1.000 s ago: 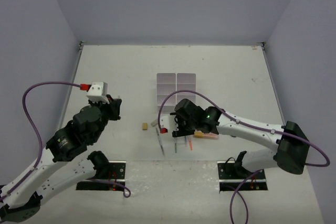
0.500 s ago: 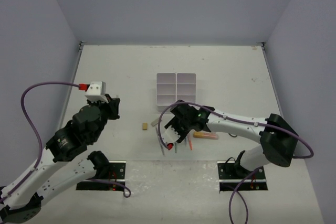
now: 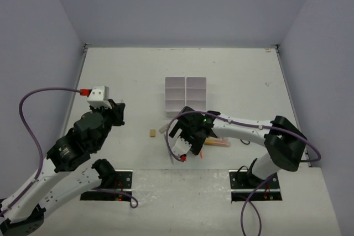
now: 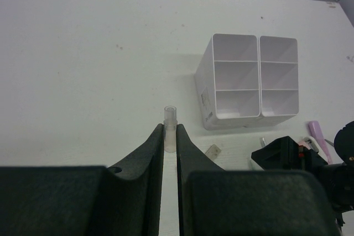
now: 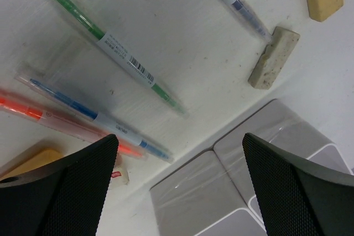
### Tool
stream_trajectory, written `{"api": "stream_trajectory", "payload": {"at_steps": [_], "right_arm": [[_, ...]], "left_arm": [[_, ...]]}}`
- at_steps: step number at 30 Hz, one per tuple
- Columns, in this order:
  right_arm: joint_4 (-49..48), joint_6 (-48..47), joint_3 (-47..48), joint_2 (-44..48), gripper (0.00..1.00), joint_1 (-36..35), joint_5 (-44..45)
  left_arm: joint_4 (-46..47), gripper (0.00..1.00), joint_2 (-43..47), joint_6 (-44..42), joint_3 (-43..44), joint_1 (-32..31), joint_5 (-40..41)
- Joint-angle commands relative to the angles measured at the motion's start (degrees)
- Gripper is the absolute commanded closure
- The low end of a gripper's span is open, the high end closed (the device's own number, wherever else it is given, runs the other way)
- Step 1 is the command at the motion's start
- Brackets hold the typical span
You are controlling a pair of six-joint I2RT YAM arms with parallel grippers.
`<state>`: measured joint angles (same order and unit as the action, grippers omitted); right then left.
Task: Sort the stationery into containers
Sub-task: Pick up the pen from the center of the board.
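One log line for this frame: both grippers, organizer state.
left gripper: shut on clear tube | right gripper: open above pens | organizer: empty

No writing can be read

The green pen [image 5: 124, 59] lying on the surface bears a white label with a barcode, its print too small to make out; the blue pen [image 5: 110, 124] and the grey pen [image 5: 235, 3] each carry dark lettering, blurred beyond reading.
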<state>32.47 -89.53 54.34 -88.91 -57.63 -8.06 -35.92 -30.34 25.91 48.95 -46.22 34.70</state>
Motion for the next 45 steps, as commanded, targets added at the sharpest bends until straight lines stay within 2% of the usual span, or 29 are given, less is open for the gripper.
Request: {"api": "stream_trajectory", "payload": {"at_steps": [1, 5, 7, 10, 17, 39, 45], "right_arm": [[1.7, -0.1, 3.8, -1.2, 0.02, -0.3, -0.9], [1.9, 0.1, 4.5, -1.1, 0.12, -1.1, -1.1], [3.1, 1.5, 5.8, -1.4, 0.23, -1.6, -1.8], [3.8, 1.2, 6.5, -2.4, 0.31, -1.8, -1.6], [4.6, 0.7, 6.6, -4.4, 0.42, -2.4, -0.7], [3.7, 1.0, 5.7, -9.2, 0.51, -3.3, -2.3], [4.2, 1.5, 6.2, -10.4, 0.57, -3.3, -2.9]], "left_arm": [[2.3, 1.00, 0.6, -0.4, -0.6, 0.4, 0.4], [2.3, 1.00, 0.4, -0.4, -0.6, 0.3, 0.4], [2.4, 1.00, 0.3, -0.5, -0.6, 0.5, 0.3], [2.4, 1.00, 0.1, -0.6, -0.6, 1.0, 0.2], [2.6, 1.00, -0.1, -0.9, -0.7, 1.1, -0.1], [2.5, 1.00, 0.4, -0.9, -0.7, 1.3, 0.3], [2.3, 1.00, 0.6, -0.7, -0.7, 1.4, 0.5]]}}
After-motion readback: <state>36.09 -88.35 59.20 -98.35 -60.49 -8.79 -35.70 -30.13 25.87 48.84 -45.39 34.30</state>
